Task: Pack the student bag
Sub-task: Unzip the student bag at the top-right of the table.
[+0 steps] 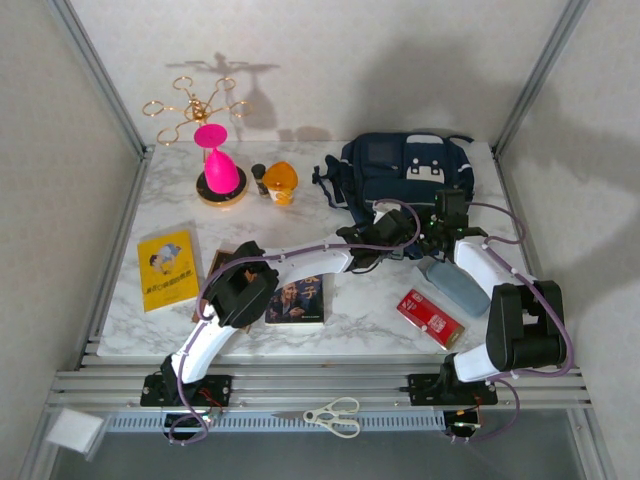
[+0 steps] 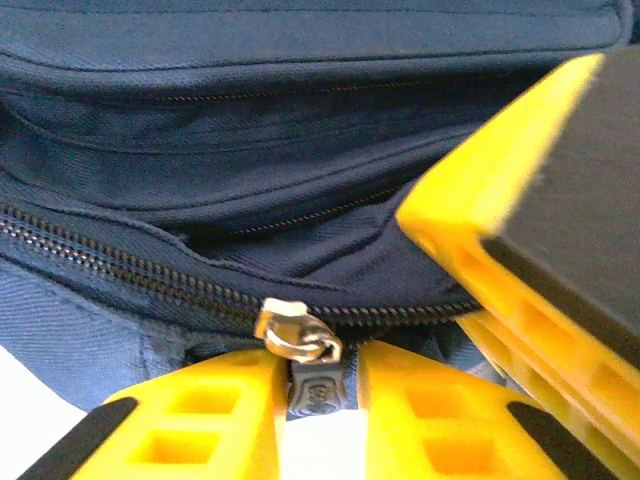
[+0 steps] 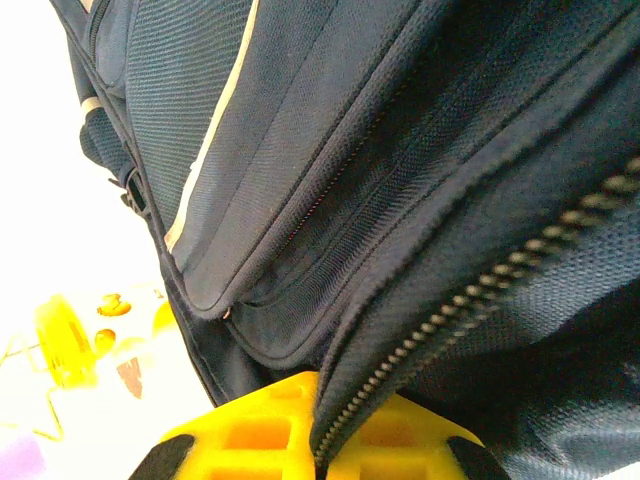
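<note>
The student bag (image 1: 405, 165), a navy backpack with white patches, lies at the back of the table right of centre. My left gripper (image 1: 390, 238) reaches to its near edge. In the left wrist view the yellow fingers (image 2: 210, 410) have closed in on both sides of the dark zip pull (image 2: 318, 388), which hangs from the metal slider (image 2: 296, 335) on the bag's zip. My right gripper (image 1: 441, 228) is just to the right, shut on the bag's fabric edge (image 3: 400, 330) along the zip teeth. One of its yellow fingers (image 2: 520, 210) shows in the left wrist view.
A yellow book (image 1: 168, 268) and a dark-covered book (image 1: 297, 300) lie at front left. A red packet (image 1: 430, 318) and a grey-blue pouch (image 1: 455, 283) lie by the right arm. A pink cup on a stand (image 1: 220, 172), an orange jar (image 1: 282, 183) and scissors (image 1: 335, 415) are also about.
</note>
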Motion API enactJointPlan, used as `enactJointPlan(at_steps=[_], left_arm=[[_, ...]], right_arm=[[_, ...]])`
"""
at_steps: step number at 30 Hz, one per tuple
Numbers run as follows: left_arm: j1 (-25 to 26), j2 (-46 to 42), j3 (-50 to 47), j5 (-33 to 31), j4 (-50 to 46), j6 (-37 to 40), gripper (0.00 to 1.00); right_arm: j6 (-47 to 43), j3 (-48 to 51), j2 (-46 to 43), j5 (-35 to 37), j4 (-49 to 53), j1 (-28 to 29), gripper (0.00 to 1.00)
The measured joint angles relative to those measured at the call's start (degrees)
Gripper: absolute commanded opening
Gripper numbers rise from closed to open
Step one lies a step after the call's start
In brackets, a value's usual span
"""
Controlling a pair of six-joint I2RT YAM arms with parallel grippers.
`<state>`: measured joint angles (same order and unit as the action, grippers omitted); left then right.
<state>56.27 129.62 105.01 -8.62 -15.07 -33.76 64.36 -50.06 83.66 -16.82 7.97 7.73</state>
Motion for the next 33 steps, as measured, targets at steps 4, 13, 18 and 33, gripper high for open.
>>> enactJointPlan(at_steps=[4,13,18,33], left_arm=[[0.00,-0.02,0.00,-0.50,0.07,-0.55,0.10],[-0.33,-6.78,-9.14,-0.83,5.14,-0.83,0.00],[-1.03,-12.22,-15.37,-0.11,7.37,-1.03,0.00],[-9.88,-21.90,-29.94,1.51,9.33,-0.94,0.00]], right_arm=[[-0.07,0.00,0.00,0.02,0.00,0.04,0.00],[-1.99,0.00,-2.05,-2.56,1.16,0.09,0.00],[-4.11,-0.09,-3.26,-5.86,2.36,0.04,0.00],[-17.33,-4.04,-3.30,-10.58,12.17,-6.82,0.00]])
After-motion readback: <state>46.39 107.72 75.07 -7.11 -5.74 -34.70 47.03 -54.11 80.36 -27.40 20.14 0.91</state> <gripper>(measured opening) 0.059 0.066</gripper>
